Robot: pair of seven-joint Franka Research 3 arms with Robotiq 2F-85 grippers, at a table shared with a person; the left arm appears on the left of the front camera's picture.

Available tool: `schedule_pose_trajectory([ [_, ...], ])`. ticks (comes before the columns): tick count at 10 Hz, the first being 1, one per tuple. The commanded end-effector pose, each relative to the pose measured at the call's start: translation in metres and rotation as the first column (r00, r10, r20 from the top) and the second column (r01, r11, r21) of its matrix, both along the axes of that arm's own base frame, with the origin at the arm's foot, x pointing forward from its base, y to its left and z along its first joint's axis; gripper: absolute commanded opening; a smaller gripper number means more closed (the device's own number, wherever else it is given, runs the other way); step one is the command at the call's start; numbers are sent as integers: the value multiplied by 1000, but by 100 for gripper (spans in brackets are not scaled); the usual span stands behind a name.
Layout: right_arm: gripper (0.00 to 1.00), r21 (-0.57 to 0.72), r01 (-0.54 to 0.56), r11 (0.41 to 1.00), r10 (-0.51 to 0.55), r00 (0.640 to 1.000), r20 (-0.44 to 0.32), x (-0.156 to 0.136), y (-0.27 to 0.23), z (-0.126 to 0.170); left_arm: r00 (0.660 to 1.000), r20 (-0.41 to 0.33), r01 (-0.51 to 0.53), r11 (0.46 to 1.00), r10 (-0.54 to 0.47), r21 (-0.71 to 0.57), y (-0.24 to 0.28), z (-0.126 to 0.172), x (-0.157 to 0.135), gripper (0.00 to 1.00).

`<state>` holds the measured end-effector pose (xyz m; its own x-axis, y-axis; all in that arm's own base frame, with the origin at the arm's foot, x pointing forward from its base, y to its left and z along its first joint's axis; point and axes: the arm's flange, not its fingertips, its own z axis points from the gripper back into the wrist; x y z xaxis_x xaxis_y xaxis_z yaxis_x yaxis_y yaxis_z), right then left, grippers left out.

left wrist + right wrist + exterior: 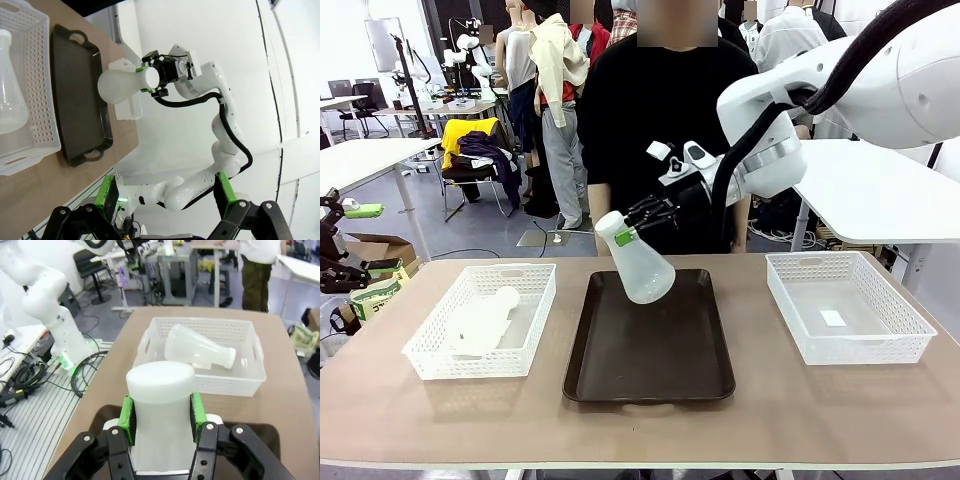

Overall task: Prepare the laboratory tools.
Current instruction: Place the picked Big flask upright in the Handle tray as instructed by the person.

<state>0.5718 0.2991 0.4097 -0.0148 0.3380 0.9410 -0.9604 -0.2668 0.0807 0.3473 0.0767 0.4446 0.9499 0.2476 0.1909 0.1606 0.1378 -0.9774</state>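
Observation:
A frosted white conical flask (645,275) hangs tilted over the far end of the dark brown tray (650,350), base down toward the tray. My right gripper (623,238) is shut on its neck. In the right wrist view the green pads (127,420) clamp the neck of this flask (160,390). A second flask (480,322) lies on its side in the left white basket (430,365), also seen as the flask (197,352) in the right wrist view. My left gripper (165,200) is open, held high off to the side with nothing between its fingers.
An empty white mesh basket (860,350) stands right of the tray. A person in black (665,120) stands at the far edge of the table. The left arm's base (55,315) is beside the table edge.

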Motion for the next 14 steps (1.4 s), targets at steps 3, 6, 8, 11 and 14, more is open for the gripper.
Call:
schedule_pose_trajectory([
  [3, 0, 268, -122, 956, 92, 988, 120, 16, -12, -28, 1000, 9, 8, 1000, -8, 0, 1, 0, -2, 100],
  [6, 0, 353, -47, 934, 14, 995, 97, 41, -23, -47, 1000, 9, 8, 1000, -8, 0, 1, 0, -2, 100],
  [8, 0, 414, 62, 908, -64, 998, -7, 63, -31, -66, 1000, 9, 8, 1000, -8, 0, 1, 0, -2, 100],
  [11, 0, 417, 144, 898, -113, 989, -98, 84, -36, -96, 1000, 9, 8, 1000, -8, 0, 1, 0, -2, 100],
  [14, 0, 370, 165, 914, -123, 983, -134, 87, -35, -117, 1000, 9, 8, 1000, -8, 0, 1, 0, -2, 100],
])
